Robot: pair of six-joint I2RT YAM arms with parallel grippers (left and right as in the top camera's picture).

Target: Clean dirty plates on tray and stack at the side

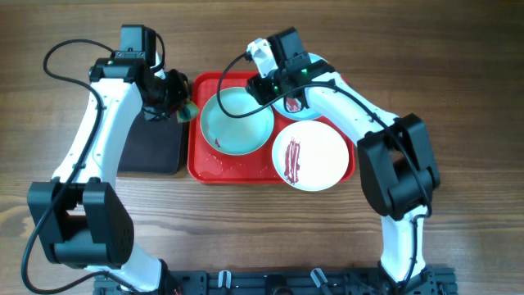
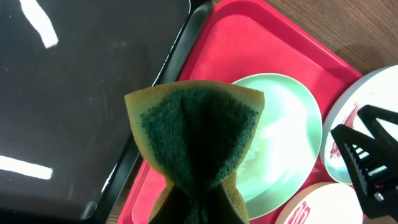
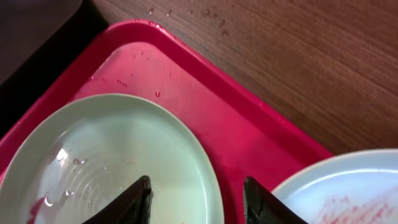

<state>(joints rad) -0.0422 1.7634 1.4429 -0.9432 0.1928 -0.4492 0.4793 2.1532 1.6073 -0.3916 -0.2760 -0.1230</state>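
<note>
Overhead, risk: the right jaws hang over the far rim of the mint plate (image 1: 237,123) in the red tray (image 1: 201,168). A grab there could, I judge, tip it or knock the streaked plate (image 1: 293,106) just beside it.
Overhead, pose: the left arm (image 1: 106,123) reaches to the black tray (image 1: 151,147) corner. The right arm (image 1: 352,106) bends past the white plate (image 1: 315,156), which lies over the red tray's right corner.
Left wrist, risk: the sponge (image 2: 196,134) is pinched into a fold and may wipe patchily or slip.
Left wrist, pose: left jaws clamped on the sponge, above the red tray's edge.
Right wrist, risk: droplets show on the mint plate, so a shallow bite may slide off.
Right wrist, pose: right jaws apart, straddling that plate's rim, with the counter (image 3: 280,50) beyond.
</note>
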